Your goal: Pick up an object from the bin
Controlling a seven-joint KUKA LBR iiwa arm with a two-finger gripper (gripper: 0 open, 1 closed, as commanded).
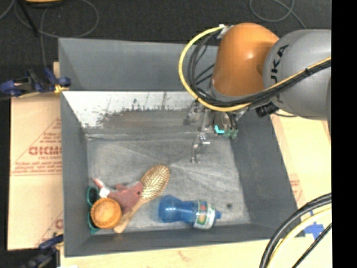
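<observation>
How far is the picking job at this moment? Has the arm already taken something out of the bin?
Done: the gripper is inside the bin, over bare floor near the back wall. In hand: no thing looks lifted; the wooden hairbrush, the blue bottle and the orange round thing all lie along the front. Left: moving over one of them, grasping it and lifting it out.

- This looks like a robotics lab, not a home.
- A big industrial arm (301, 71) with an orange wrist cover (242, 57) and looped cables (188, 74) carries the gripper (196, 149).
- Around the gripper stands a grey metal bin (122, 66); behind it is dark carpet (156, 10).
- Left of the gripper and nearer to me, a hairbrush (153, 182) and a blue bottle (181, 211) lie in the bin.
</observation>
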